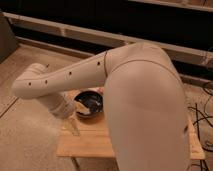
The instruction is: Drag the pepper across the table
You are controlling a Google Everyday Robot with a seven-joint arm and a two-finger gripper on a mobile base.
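Of the pepper (102, 90) only a small orange-red sliver shows, at the far rim of the bowl and right under the edge of the arm; its tapered shape is otherwise covered, and whether it touches the bowl I cannot tell. It lies on the table (90, 146), a light wooden top with lengthwise plank stripes and a matt, butcher-block look, much of it hidden on the right side. The bowl (91, 103) is round, dark and glossy, standing towards the table's far left part, with a pale part of the gripper in front of it. The gripper (74, 126) hangs just beside the bowl, over the near-left part of the table, pointing downward, its slim pale fingers apart with nothing between them. The arm (145, 100) is smooth, cream-coloured and rounded, a fat shell in front narrowing to a tube dotted with small dark holes. The floor (25, 145) is speckled beige
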